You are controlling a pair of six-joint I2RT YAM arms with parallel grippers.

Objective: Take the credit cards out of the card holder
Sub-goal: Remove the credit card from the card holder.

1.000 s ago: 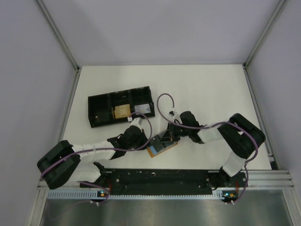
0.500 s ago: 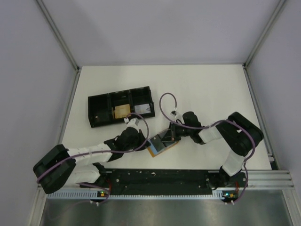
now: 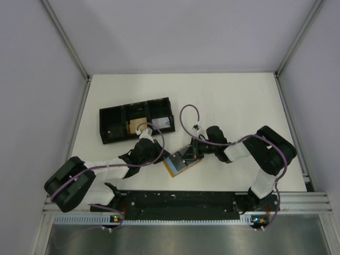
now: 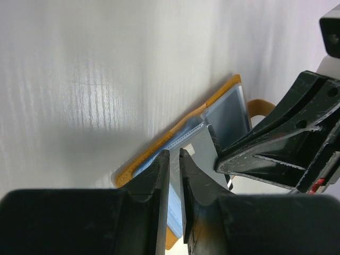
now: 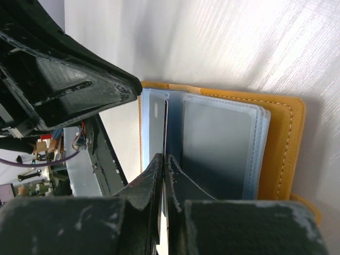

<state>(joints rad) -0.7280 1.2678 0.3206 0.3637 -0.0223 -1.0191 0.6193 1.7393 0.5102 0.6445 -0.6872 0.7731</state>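
Outward has swung the left arm's elbow, and the left fingers (image 4: pixel 158 178) are nearly shut. Only a thin gap shows, so I cannot tell if they grip anything. Low in the middle of the top view lies the card holder (image 3: pixel 183 163), open, with the credit cards (image 5: pixel 154 125) in clear pockets. The right fingers (image 5: pixel 151 178) are pressed together, pinching one clear leaf. The cards look light, stiff and slippery, so I would take a bare edge. The white table (image 3: pixel 239 106) has room. A black tray (image 3: pixel 135 121) sits farther back, upper left.
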